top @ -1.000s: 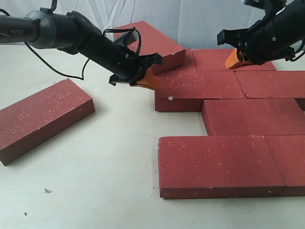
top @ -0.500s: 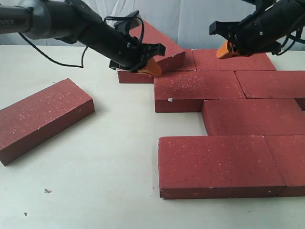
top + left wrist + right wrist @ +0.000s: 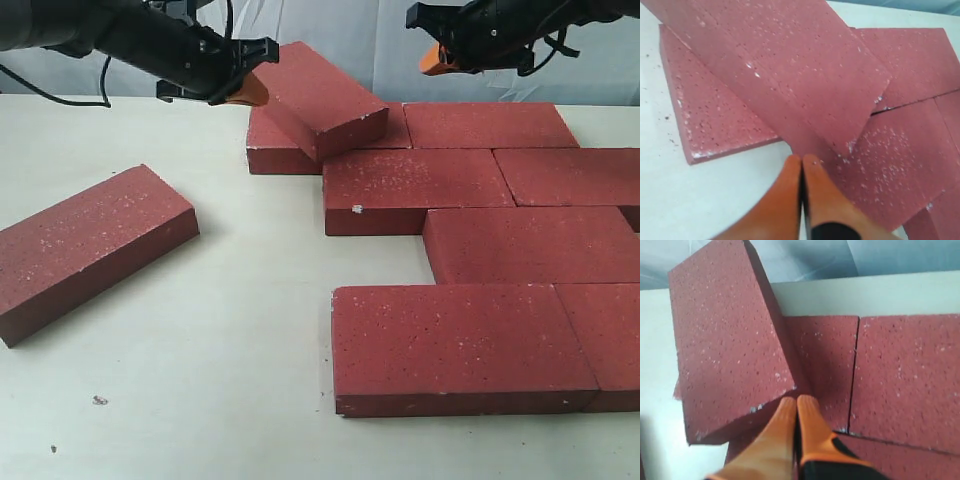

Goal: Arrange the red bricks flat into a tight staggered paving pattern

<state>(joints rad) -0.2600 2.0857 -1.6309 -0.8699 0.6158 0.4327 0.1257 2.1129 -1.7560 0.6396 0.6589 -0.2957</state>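
Pale tabletop: red bricks are paved at 3 o'clock, tilted brick is propped unseated at 12, loose brick at 9. Left gripper and right gripper are pinched closed, empty, probably for nudging.

The red bricks have a rough, matt, granular finish: dark red, pitted, with pale speckles and small chips along some edges. The bench has a smooth, matt, off-white top that carries a few dark specks. Finger covers on the left end effector and the right end effector are smooth and orange, plastic- or rubber-like, with a faint sheen. The arm housings are black and semi-matt. The backdrop looks like pale cloth.
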